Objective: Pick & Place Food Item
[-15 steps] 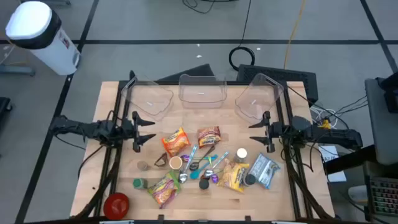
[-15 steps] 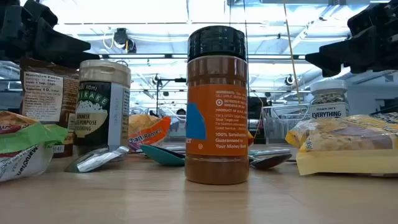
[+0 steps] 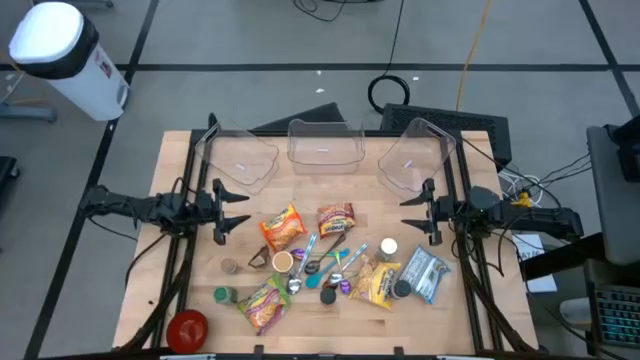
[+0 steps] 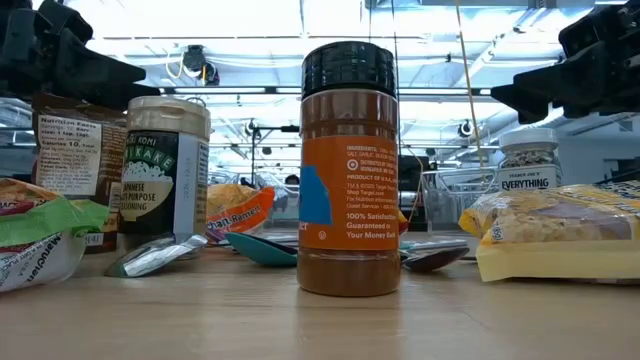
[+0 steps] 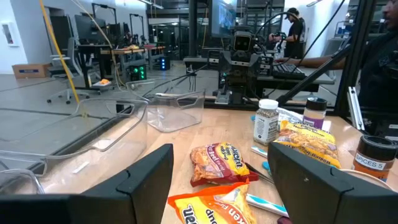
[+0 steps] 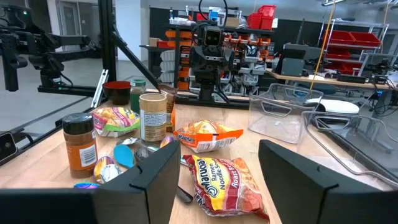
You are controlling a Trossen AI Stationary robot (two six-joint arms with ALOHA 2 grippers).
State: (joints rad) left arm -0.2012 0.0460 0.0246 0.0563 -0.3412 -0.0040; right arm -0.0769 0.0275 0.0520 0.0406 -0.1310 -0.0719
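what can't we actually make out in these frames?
- Low view: the orange spice jar hides the items behind it.
- Low view: ramen packet cut off by the picture's edge.
- High view: labels in the pile, e.g. the blue packet, too small to read.
- Left wrist view: spice lid cut off by the edge.

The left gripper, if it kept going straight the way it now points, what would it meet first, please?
The left gripper, jaws open and nothing held, points across the table. Its line passes above the noodle packets and probably meets the right gripper first.
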